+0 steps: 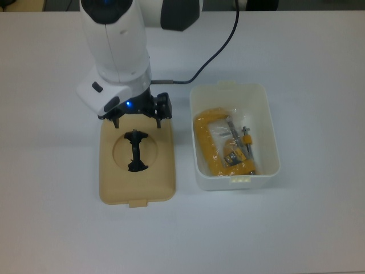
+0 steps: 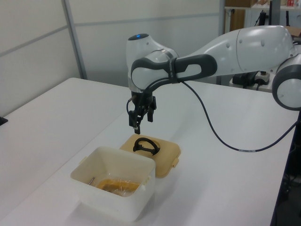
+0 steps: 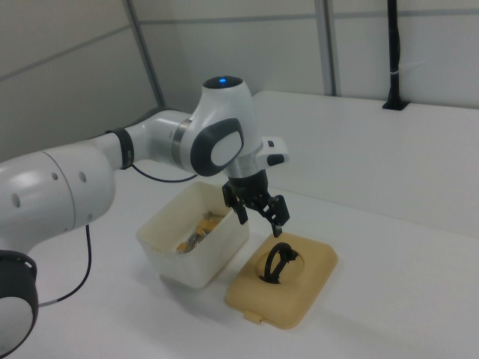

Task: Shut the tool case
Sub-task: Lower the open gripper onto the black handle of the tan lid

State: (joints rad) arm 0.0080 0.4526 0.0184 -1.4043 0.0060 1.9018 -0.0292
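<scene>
White table (image 1: 51,217), grey panel walls behind. Tool case is in two parts: white tub (image 1: 234,137) on the top view's right, uncovered, with a yellow clamp (image 1: 219,149) in a clear bag inside. Beige lid (image 1: 137,160) lies flat just beside it, on the top view's left, black handle (image 1: 135,150) up. End effector (image 1: 137,119) hovers above the lid's far edge, fingers spread wide, holding nothing.
</scene>
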